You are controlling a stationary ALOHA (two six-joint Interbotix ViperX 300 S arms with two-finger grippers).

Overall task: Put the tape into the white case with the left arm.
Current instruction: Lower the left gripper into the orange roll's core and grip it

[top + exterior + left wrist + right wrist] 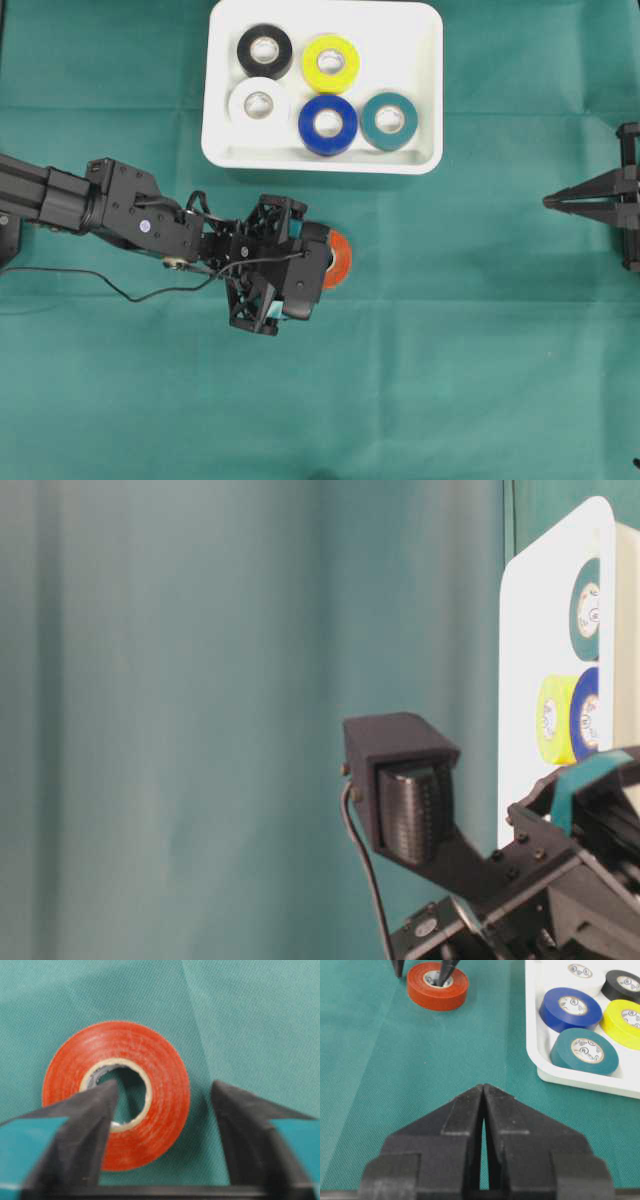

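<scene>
- While the left gripper [165, 1110] stood apart over the red tape [116, 1115], one finger [95, 1110] sat down in the roll's core and the other hung outside its wall, so nothing was clamped yet.
- The tape lay flat on the green cloth [480, 330], just below the white case [425, 160] and clear of its rim.
- If the jaws closed as they stood, they would pinch only one side of the ring; such a narrow bite could let the roll swing or twist on the lift, I judged.
- The outer finger looked some way off the roll's wall, so closing might shove the tape sideways across the cloth before it bit.
- The case already held five rolls: black [265, 50], yellow [331, 63], white [259, 104], blue [328, 124] and teal [389, 121]. Bare floor was scarce, chiefly at the far right corner, so a careless drop could land on another roll or catch the rim and tip out.
- The wrist view was soft, so how deep the inner finger reached could not be told; too shallow a hold could slip.
- The right gripper [483, 1095] was pressed together, holding nothing, well apart at the table's edge, and posed little risk.
</scene>
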